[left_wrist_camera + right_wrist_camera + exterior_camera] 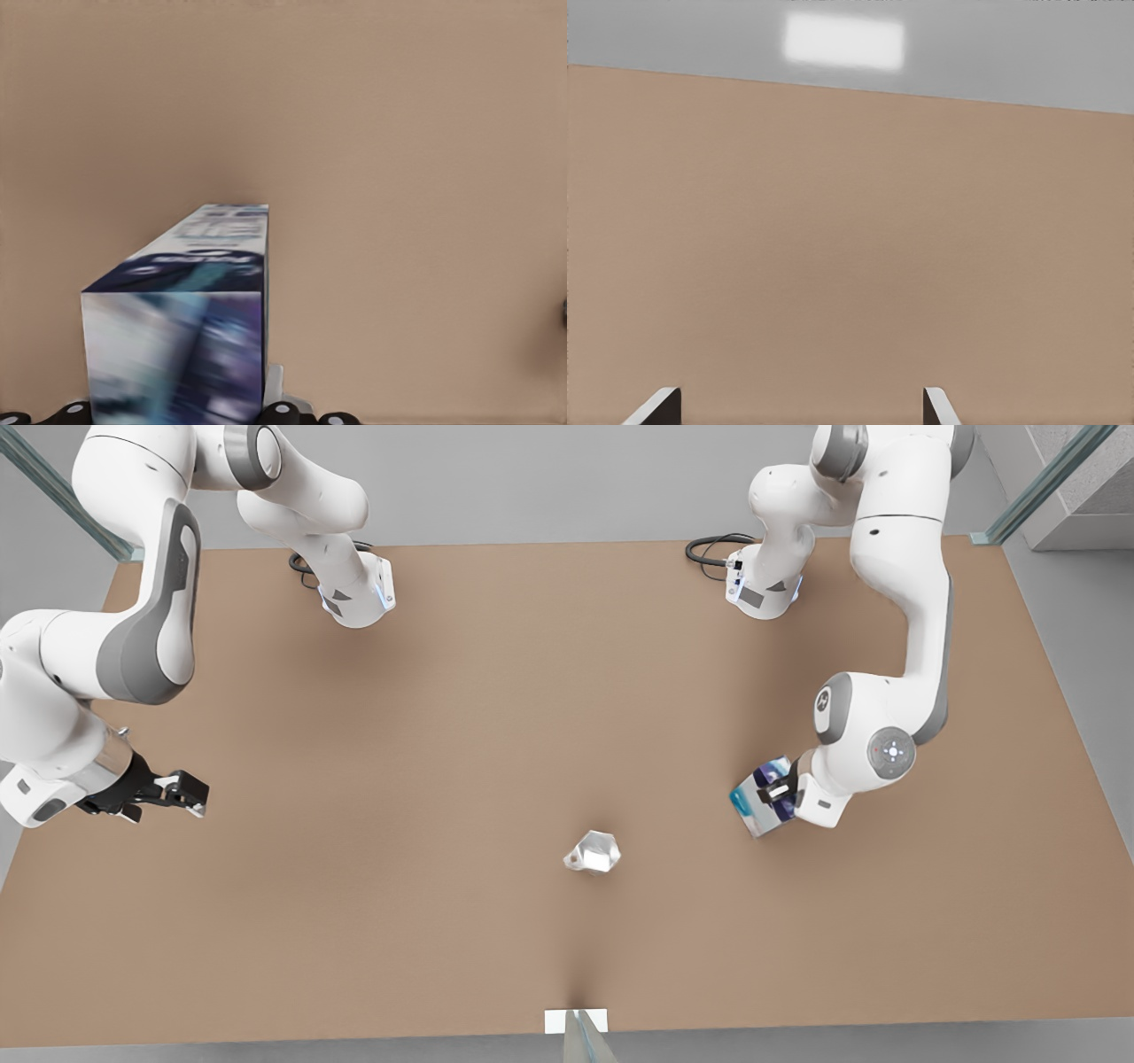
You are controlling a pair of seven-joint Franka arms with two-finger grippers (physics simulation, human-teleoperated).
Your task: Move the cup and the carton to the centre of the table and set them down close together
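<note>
The white carton (755, 804) with dark blue and teal panels is at the front view's right, tilted, with my left gripper (778, 790) shut on it. In the left wrist view the carton (186, 328) stretches away from the camera over the brown table (399, 177). The shiny faceted cup (594, 852) rests alone on the table (443, 717), a little towards the near edge from the middle and left of the carton. My right gripper (190, 793) waits open near the table's left edge, far from the cup; its fingertips (656, 409) stand apart over bare table.
Both arm bases (359, 598) (764, 589) stand at the table's far edge with black cables (713, 547) beside them. A small white marker (576, 1020) sits at the middle of the near edge. Bare brown surface lies between the cup and both grippers.
</note>
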